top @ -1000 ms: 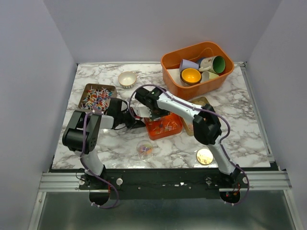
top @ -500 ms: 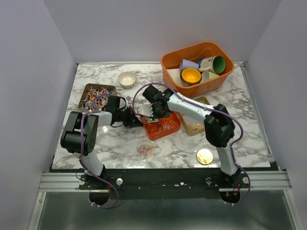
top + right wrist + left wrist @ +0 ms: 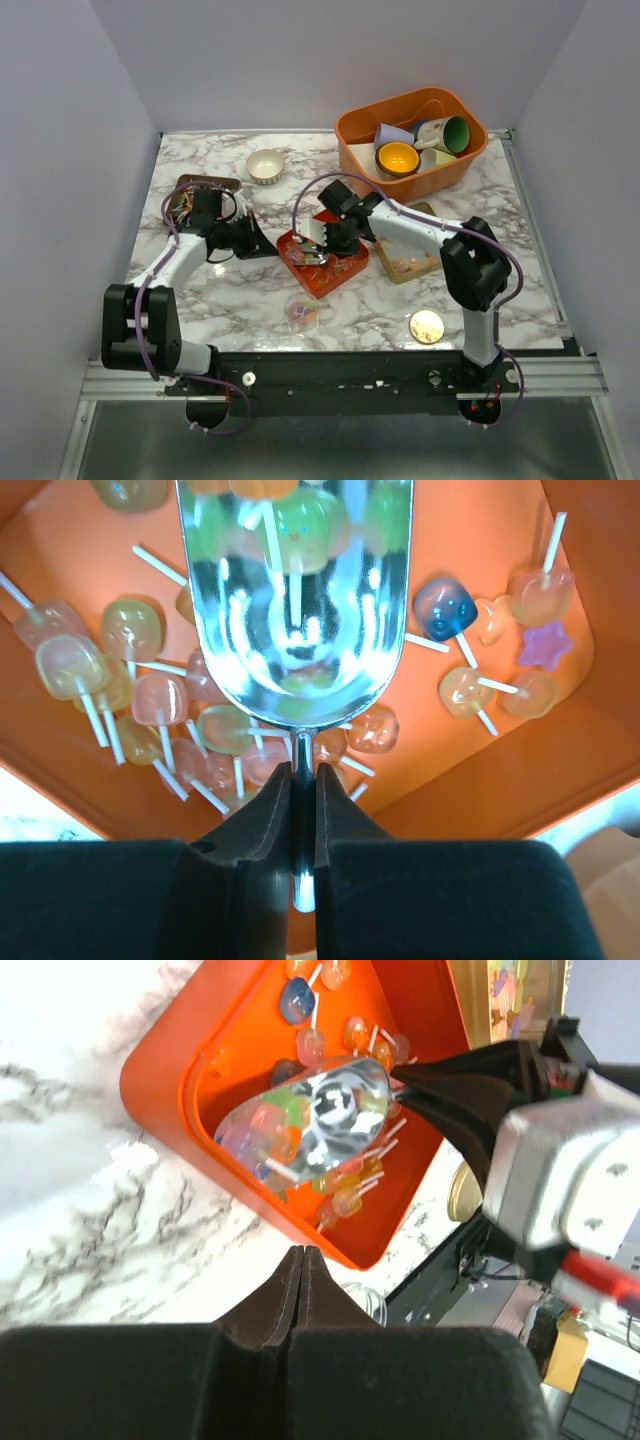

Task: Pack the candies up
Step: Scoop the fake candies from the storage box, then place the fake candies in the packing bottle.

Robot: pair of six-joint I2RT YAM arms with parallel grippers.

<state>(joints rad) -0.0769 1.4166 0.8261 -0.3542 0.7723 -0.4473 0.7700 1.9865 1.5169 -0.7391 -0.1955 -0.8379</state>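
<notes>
Right wrist view: my right pincer (image 3: 303,780) is clamped tight on the thin handle of a shiny metal scoop (image 3: 295,610), whose bowl fills the upper centre of the frame. Around and under the bowl, just beyond my fingertips, the candies (image 3: 150,695) lie loose in the orange tray (image 3: 470,790); they are pale pieces on white sticks. In the left wrist view my left pincer (image 3: 303,1265) sits at bottom centre, fully closed on nothing, with the tray's corner just above it.
</notes>
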